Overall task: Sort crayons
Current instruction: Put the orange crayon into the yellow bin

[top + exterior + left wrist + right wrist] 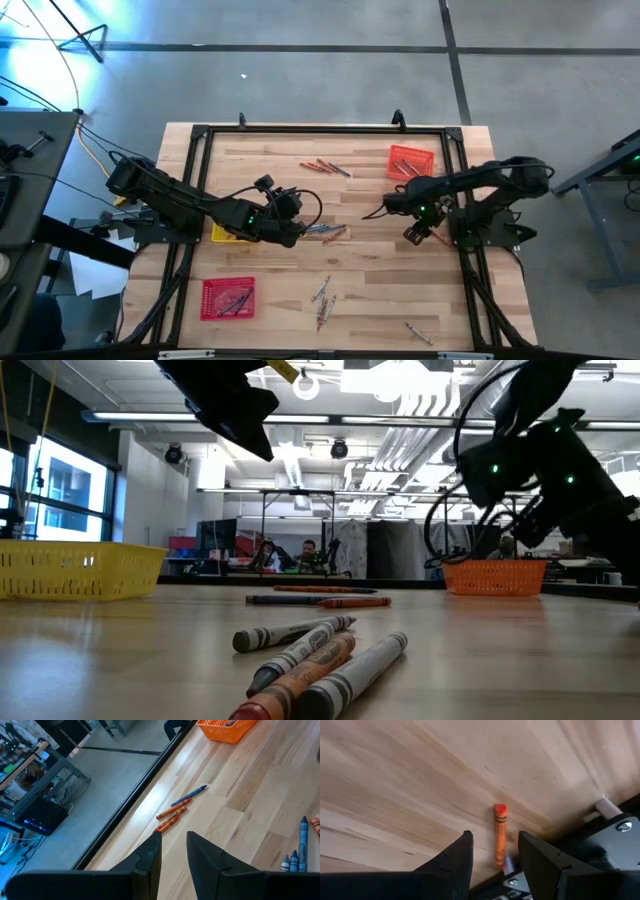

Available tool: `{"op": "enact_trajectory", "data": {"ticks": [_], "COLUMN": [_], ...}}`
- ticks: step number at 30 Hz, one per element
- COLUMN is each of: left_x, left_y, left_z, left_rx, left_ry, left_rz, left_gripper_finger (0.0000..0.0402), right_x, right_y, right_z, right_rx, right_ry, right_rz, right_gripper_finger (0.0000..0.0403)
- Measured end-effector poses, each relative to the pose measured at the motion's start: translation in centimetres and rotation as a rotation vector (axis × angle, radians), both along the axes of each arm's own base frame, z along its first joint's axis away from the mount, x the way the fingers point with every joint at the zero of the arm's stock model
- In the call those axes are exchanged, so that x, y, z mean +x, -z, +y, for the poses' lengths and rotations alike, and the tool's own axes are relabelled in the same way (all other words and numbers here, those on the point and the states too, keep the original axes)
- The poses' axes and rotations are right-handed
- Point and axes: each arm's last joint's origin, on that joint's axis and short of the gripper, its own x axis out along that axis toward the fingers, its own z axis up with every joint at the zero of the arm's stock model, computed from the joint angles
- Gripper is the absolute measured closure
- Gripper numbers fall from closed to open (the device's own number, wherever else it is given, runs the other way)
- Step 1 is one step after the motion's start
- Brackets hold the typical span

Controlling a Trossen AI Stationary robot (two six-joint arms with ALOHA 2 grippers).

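Observation:
Crayons lie in loose groups on the wooden table: one group at the far middle, one at the centre, and one near the front edge. My right gripper is open and points down at the table's right side. An orange crayon lies flat on the wood beyond the gap between its fingers. My left gripper hangs open and empty above the table, just left of the centre group. It looks toward a blue and three orange crayons.
An orange tray stands at the far right, a yellow tray under my left arm, and a red tray at the near left. A black frame rail runs close beside the orange crayon. A lone crayon lies at the near right.

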Motion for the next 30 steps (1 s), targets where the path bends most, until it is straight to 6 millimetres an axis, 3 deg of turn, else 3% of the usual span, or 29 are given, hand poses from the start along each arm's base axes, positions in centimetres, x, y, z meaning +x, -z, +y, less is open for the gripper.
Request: {"op": "enact_trajectory", "data": {"ticks": [15,30], "left_x": [0.0,0.0], "left_y": [0.0,0.0], "left_z": [0.0,0.0], "left_rx": [0.0,0.0], "left_ry": [0.0,0.0], "left_rz": [0.001,0.0], "left_gripper_finger": [0.0323,0.0323], "right_x": [0.8,1.2], "right_y": [3.5,4.2], "right_z": [-0.5,-0.5], "right_rx": [0.215,0.227], "right_ry": [-0.079,-0.071], "right_rz": [0.087,0.063], "right_gripper_finger": [0.0266,0.0394]}}
